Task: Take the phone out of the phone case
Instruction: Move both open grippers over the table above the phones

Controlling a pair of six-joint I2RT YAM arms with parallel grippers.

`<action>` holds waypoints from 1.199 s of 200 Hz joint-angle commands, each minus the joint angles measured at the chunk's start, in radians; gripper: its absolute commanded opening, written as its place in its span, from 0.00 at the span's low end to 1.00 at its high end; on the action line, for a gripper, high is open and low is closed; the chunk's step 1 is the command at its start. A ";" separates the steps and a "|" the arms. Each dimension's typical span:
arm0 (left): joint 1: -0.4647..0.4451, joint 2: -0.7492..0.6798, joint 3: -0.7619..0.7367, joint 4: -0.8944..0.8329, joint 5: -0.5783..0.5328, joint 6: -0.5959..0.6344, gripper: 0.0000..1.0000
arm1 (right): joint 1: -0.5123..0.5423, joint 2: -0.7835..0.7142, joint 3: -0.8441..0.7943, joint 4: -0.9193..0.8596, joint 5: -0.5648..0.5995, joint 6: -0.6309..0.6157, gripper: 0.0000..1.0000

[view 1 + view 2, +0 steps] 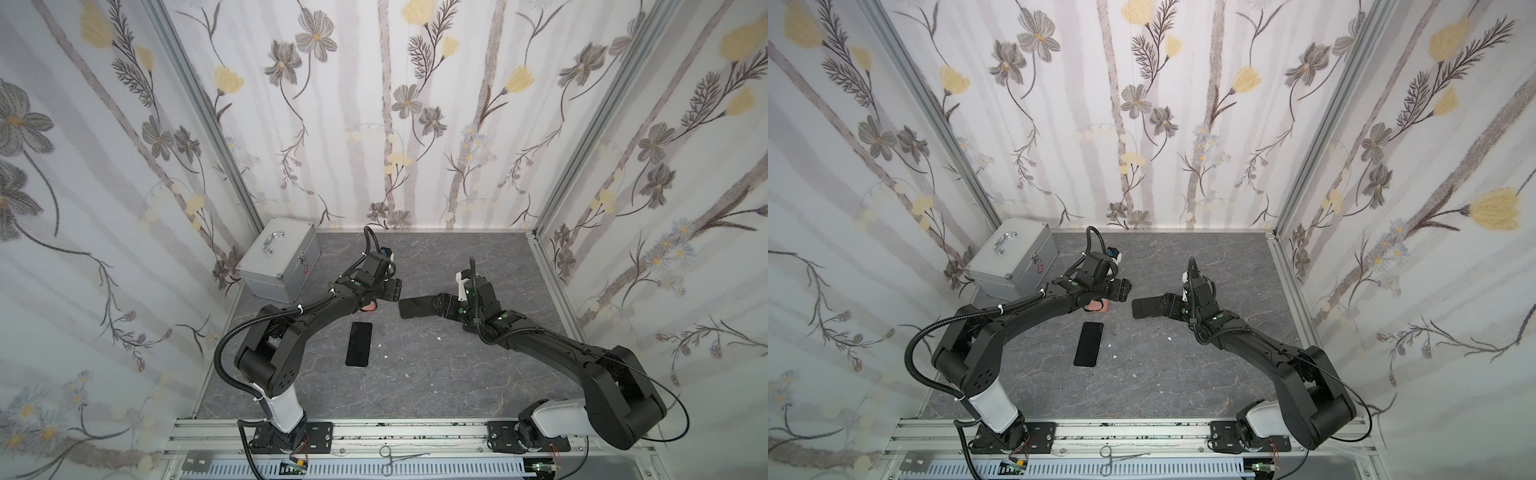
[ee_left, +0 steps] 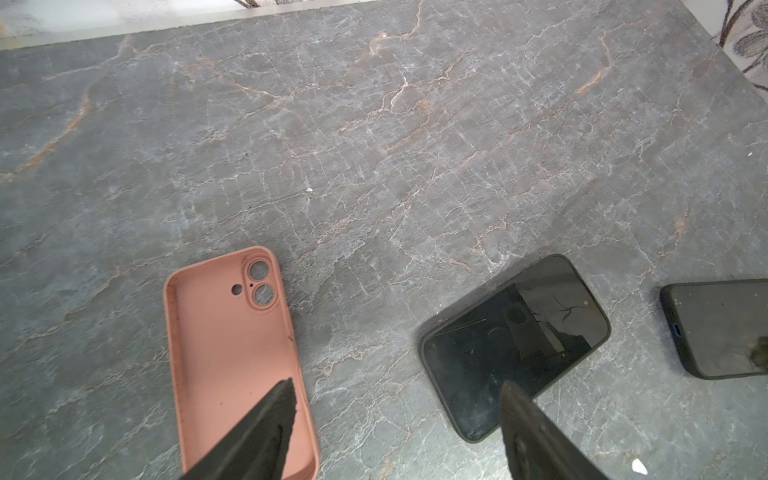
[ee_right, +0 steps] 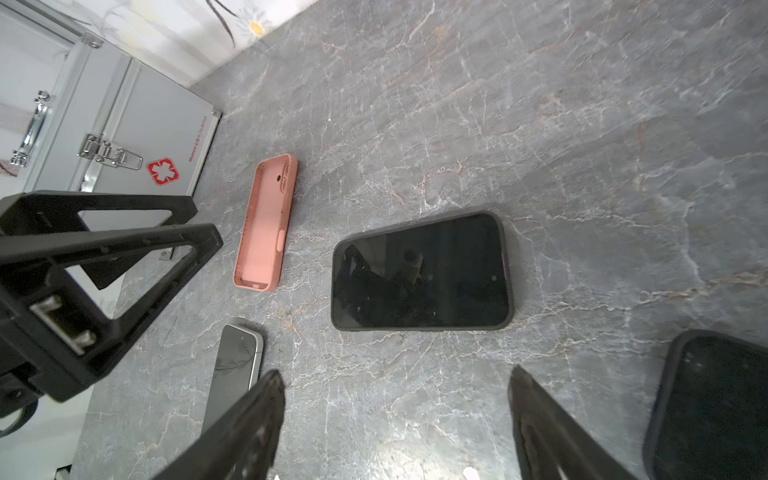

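Spread wide and empty on both left gripper (image 2: 397, 384) and right gripper (image 3: 395, 372), with the salmon-pink silicone phone case (image 2: 232, 353) by one left fingertip, a black-cased phone (image 2: 515, 345) lying by the other, the same phone (image 3: 419, 270) just beyond the right tips.

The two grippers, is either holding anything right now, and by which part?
Nothing is held. The left gripper and the right gripper both stand open and empty; the pink case lies loose on the table.
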 commanded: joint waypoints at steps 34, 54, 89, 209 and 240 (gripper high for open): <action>-0.009 0.029 0.054 -0.021 0.022 -0.018 1.00 | -0.001 0.116 0.013 0.053 -0.028 0.068 0.84; -0.012 0.024 0.053 -0.024 -0.006 -0.021 1.00 | -0.002 0.147 0.012 0.068 -0.038 0.072 0.84; -0.011 0.013 0.046 -0.027 -0.095 -0.072 1.00 | -0.004 0.192 0.052 0.081 -0.045 0.077 0.84; -0.001 -0.030 0.056 -0.019 -0.122 -0.094 1.00 | -0.009 0.289 0.091 0.081 -0.062 0.077 0.84; -0.002 -0.040 0.037 0.011 -0.126 -0.092 1.00 | -0.010 0.303 0.090 0.081 -0.061 0.075 0.84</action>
